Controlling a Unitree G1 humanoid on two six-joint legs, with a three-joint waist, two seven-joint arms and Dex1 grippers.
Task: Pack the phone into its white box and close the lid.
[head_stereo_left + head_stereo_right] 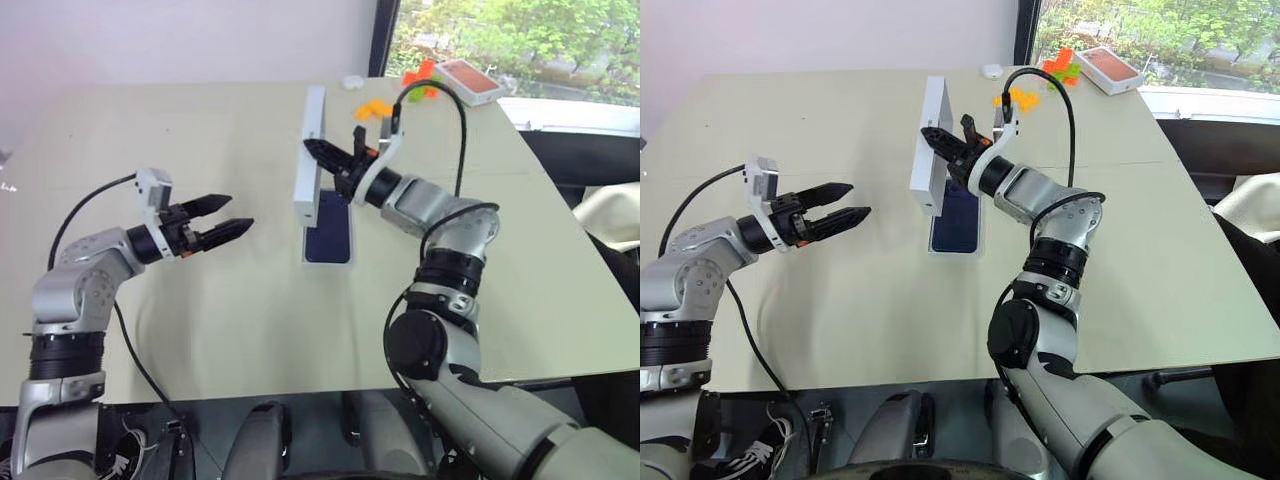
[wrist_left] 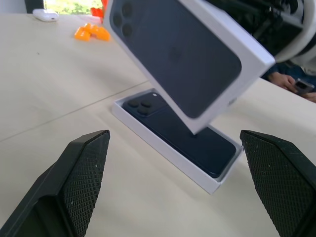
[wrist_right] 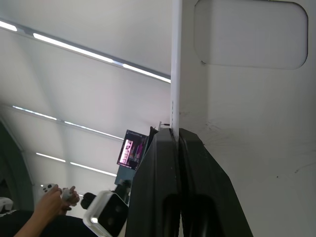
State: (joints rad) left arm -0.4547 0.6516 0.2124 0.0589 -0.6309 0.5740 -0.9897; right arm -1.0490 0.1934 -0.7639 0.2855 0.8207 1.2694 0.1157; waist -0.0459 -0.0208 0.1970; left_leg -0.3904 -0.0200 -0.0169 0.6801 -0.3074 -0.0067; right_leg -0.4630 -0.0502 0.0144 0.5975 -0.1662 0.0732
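Two grippers are working over the beige table [image 1: 200, 330], and the white box [image 2: 163, 148] is serving as the landmark near the table's middle. Inside that box the phone [image 2: 182, 133] is lying flat, back up, its camera cluster sitting at the end of the box farthest from the robot. Directly above the box's left long edge, the right gripper [image 1: 322, 152] is holding the lid [image 1: 311, 160] up on its side, standing nearly vertical; its two black fingers are pinching one wall of the lid tightly, with the printed phone picture facing away toward the robot's left. In the left wrist view the lid's lower corner is hanging just above the phone, and whether it is touching cannot be told. Well to the left of the box, the left gripper [image 1: 228, 215] is hovering above the table with its fingers spread wide and empty, pointing toward the box. Beyond the box, at the table's far edge, some orange pieces [image 1: 372, 108] and an orange-topped white box [image 1: 470, 82] are lying.
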